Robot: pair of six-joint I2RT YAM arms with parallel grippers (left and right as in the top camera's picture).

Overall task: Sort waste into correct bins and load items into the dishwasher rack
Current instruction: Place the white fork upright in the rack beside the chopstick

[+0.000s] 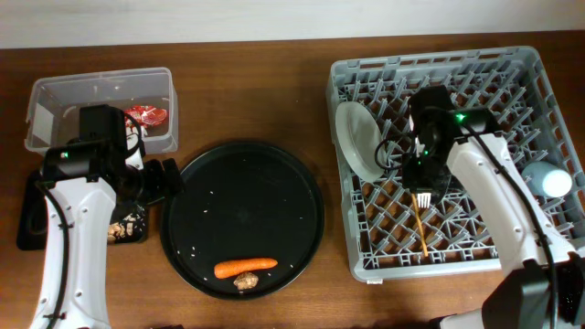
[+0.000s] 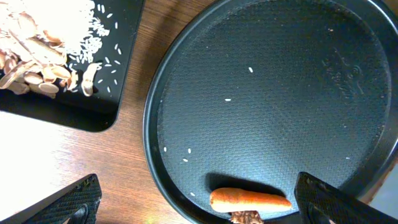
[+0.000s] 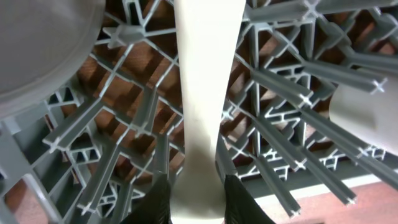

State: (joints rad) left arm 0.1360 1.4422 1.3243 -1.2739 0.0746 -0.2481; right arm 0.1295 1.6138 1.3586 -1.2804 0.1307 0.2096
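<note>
The right gripper point(image 3: 196, 202) was closed on the head of the fork point(image 3: 202, 93), whose long axis ran crosswise to the fingers, over the rack point(image 3: 280, 84), just beside the plate point(image 3: 43, 50). Farther off, the left gripper point(image 2: 198, 190) hung open, with the carrot point(image 2: 249, 200) ahead of it, lying crosswise on the round tray point(image 2: 280, 93).

A: What sort of place do we have here?
B: We take it for a robotics lab staged as a kitchen corner.
A: What do we go by?
B: We see the left arm point(image 1: 78, 238) and right arm point(image 1: 498, 201) at a wooden worktop point(image 1: 274, 91) by a pale wall point(image 1: 274, 18), with a dishwasher rack point(image 1: 498, 82), round black tray point(image 1: 242, 196) and clear tub point(image 1: 64, 96).
</note>
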